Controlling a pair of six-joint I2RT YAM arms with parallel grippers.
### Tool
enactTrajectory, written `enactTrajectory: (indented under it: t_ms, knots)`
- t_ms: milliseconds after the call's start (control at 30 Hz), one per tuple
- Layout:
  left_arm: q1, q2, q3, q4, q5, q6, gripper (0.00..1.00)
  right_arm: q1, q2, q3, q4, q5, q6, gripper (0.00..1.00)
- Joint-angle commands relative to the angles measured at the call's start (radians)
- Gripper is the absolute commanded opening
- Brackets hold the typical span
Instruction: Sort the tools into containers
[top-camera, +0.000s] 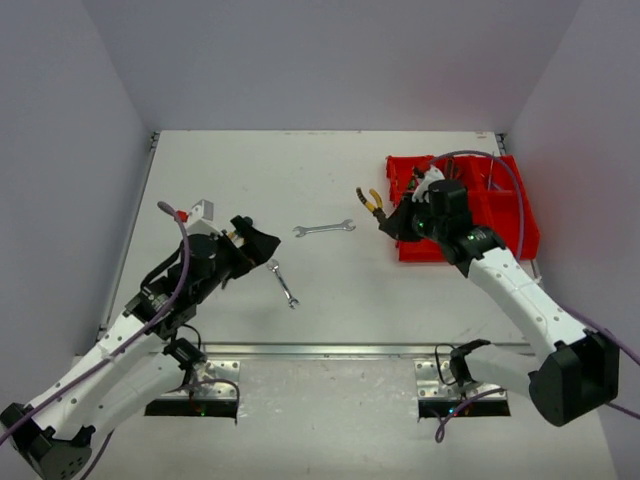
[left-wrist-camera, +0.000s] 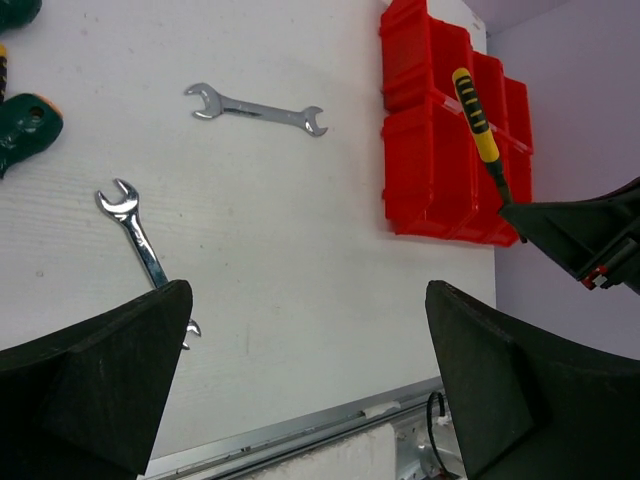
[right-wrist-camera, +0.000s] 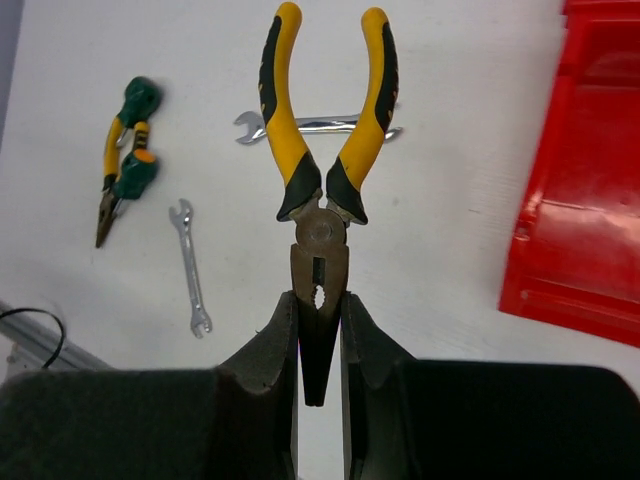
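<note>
**Yellow pliers pinched by the nose, just short of the red bin**

Nearest the bases, the left gripper (left-wrist-camera: 308, 300) stood with its fingers (left-wrist-camera: 100, 380) spread wide, two blunt wedges of matte black, holding nothing. Just beyond them, on the pale, faintly scuffed table (top-camera: 300, 170), lay a short wrench (left-wrist-camera: 135, 235) of bright polished steel, slim, with an open jaw at each end. To its side, well apart, lay green-handled pliers (right-wrist-camera: 125, 170) with orange-banded bulbous grips and a thin pointed nose.

Further on, the right gripper (right-wrist-camera: 318, 350) had its dark fingers drawn narrow on the yellow-handled pliers (right-wrist-camera: 320, 230), clamping the dull grey, toothed nose. The two curved handles (yellow rubber with black ribbed insets) splayed open in a V, pointing away from the wrist. In the top view this tool sat just beside the left edge of the red bin (top-camera: 520, 215), outside every compartment.

Past the handles a longer wrench (top-camera: 323, 229) lay flat on the table, shiny and double-ended. The bin was glossy moulded plastic, split by upright walls into rectangular pockets; the arm hid most of them.
</note>
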Motion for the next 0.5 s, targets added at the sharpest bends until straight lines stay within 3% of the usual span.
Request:
enactTrajectory:
  t_ms: [0, 267, 467]
  knots:
    - [0.008, -0.03, 0.114, -0.091, -0.021, 0.136, 1.0, -0.095, -0.104, 0.002, -0.04, 0.13, -0.034, 0.0]
    - [0.008, 0.026, 0.324, -0.306, -0.105, 0.358, 1.0, -0.2, -0.076, 0.012, -0.034, 0.234, -0.128, 0.0]
    - [0.008, -0.001, 0.316, -0.34, -0.219, 0.426, 1.0, -0.201, -0.022, -0.034, 0.077, 0.247, -0.21, 0.0]
